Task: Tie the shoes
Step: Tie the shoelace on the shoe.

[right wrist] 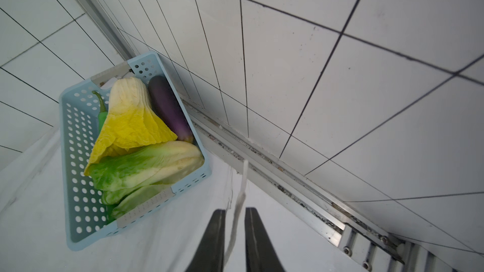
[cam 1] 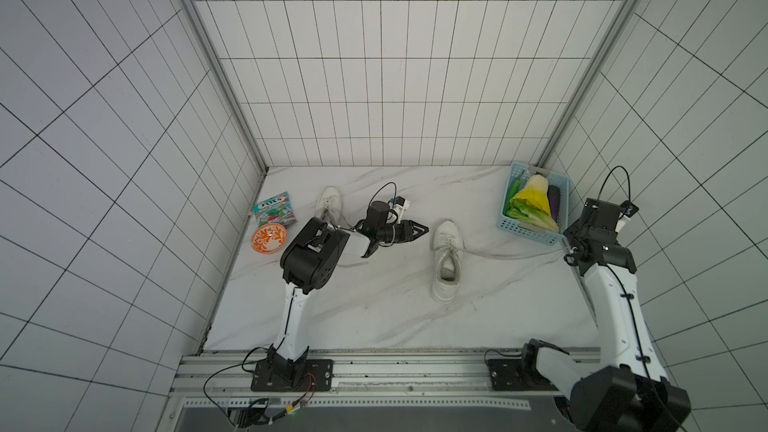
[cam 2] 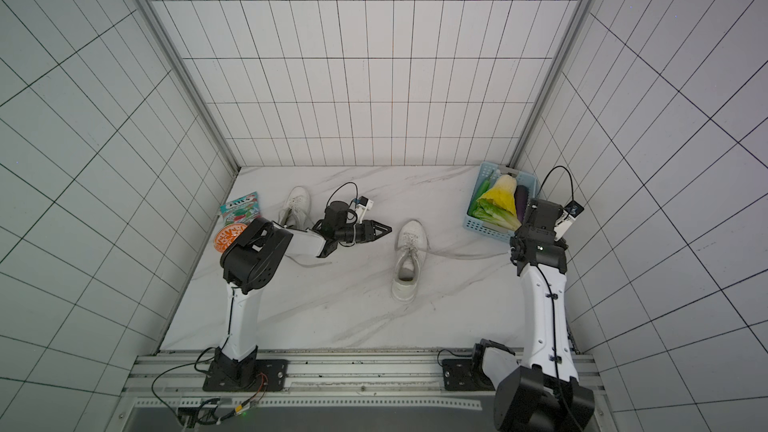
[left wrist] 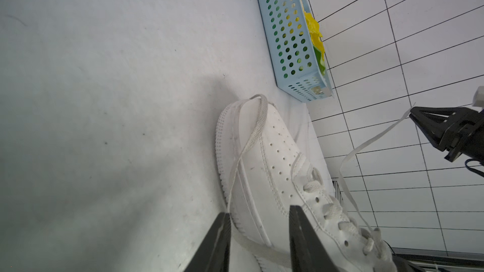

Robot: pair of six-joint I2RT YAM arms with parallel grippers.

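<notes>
Central sneaker (cam 1: 446, 257) long axis front-to-back, toe toward rear wall (cam 1: 374, 76), left sneaker (cam 1: 328, 201) alike

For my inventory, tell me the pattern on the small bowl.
Bowl: orange floral pattern on white, best seen in a top view.

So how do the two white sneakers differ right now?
The white lace-up sneaker mid-table lies fully in view; the white sneaker by the left wall is half hidden behind the left arm. The mid-table one's long lace runs out to the right pincer; the other's lace ends are not clearly visible. Both point their toes at the back wall.
</notes>
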